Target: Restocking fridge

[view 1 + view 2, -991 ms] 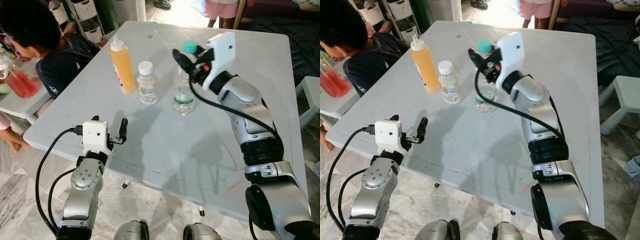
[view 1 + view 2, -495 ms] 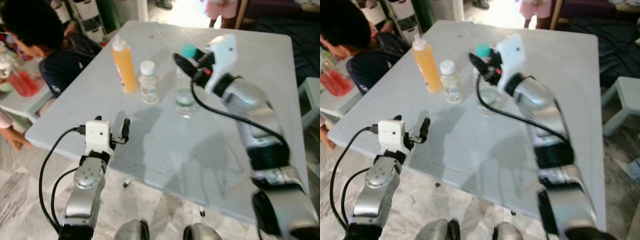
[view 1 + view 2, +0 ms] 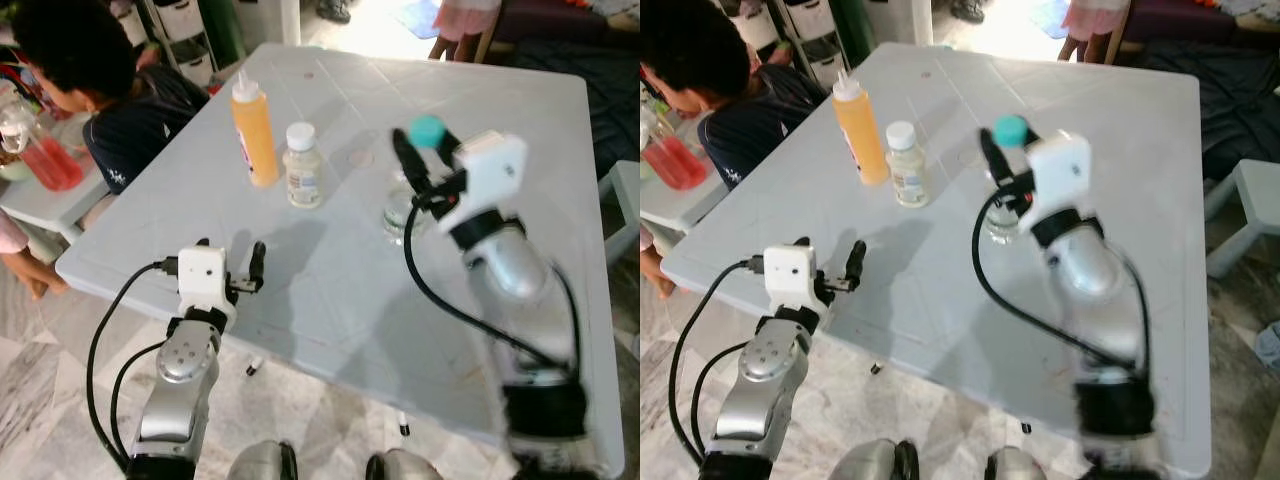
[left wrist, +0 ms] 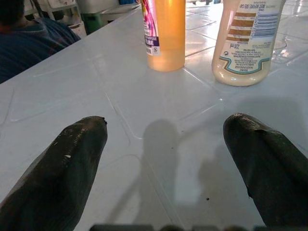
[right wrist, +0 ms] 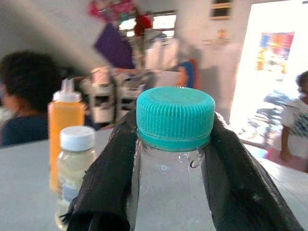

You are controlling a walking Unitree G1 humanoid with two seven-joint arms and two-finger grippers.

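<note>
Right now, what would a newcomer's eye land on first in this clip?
The right pincer is clamped around the neck of a clear water bottle with a teal cap, mid-table. Behind it stand an orange squeeze bottle and a white-capped bottle. The left pincer hovers open at the table's near edge.

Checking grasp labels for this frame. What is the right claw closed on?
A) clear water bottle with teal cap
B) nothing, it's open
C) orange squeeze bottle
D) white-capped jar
A: the right claw has a black finger on each side of the neck of the clear water bottle just below its teal cap; the orange squeeze bottle and white-capped jar stand apart on the table.
</note>
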